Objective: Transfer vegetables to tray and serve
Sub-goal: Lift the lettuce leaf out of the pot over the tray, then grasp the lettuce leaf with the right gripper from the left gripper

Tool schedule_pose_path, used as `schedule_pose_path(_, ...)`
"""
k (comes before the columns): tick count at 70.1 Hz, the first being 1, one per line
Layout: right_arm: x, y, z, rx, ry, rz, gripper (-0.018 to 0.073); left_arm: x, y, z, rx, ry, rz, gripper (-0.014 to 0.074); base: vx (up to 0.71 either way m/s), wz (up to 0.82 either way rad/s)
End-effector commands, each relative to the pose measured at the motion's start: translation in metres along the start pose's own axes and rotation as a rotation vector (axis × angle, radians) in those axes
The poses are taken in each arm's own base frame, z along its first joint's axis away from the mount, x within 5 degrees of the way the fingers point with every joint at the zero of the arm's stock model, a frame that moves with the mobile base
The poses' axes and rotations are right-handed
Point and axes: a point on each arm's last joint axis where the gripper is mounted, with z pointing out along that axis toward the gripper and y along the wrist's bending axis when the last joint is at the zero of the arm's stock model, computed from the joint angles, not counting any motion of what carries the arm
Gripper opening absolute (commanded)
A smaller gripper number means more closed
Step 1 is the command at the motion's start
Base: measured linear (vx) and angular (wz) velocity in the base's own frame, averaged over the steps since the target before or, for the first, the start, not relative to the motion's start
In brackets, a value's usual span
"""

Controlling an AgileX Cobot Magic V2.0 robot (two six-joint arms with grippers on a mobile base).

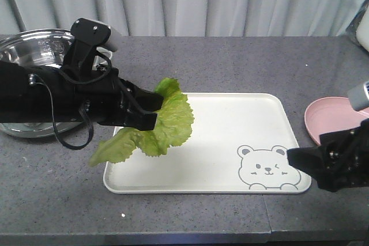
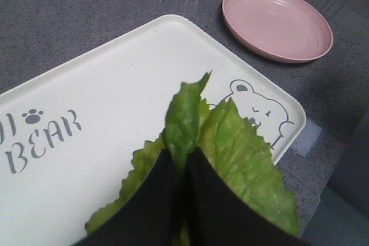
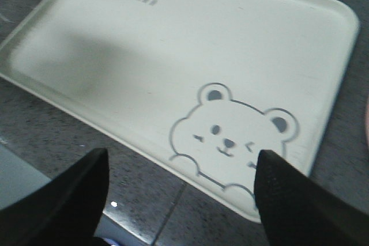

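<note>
Lettuce leaf (image 1: 167,122) | clamped in left claw (image 1: 151,113) above tray (image 1: 242,108) left rim | right claw (image 3: 181,168) apart, idle | risk: release here leaves tail draped over rim onto worktop (image 1: 230,61)

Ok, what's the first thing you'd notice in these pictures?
The bright green lettuce leaf stands out first, pinched in the left gripper over the left end of the cream tray. Next comes the winking bear drawing in the tray's near right corner, with the open right gripper beside it and a pink plate further right.
</note>
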Motion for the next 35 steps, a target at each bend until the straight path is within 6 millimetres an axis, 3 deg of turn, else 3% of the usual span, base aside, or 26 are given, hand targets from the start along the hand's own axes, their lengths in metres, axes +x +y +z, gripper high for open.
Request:
schedule_pose_path(1,-0.022,0.003,0.003,-0.107,-0.094,-0.023,0.0504,-0.017,-0.007,-0.011,0.013,-0.114,-0.010,-0.0006,0.00,0.00)
schedule_pose_path(21,-0.049,0.001,0.033,-0.372,-0.147,0.010,0.0504,-0.018,-0.008,-0.011,0.018,-0.120,-0.007,-0.0006,0.00,0.00)
schedule_pose_path(35,-0.071,0.025,0.069,-0.488,-0.086,-0.042,0.0504,-0.018,-0.008,-0.011,0.018,-0.120,-0.007,-0.0006,0.00,0.00)
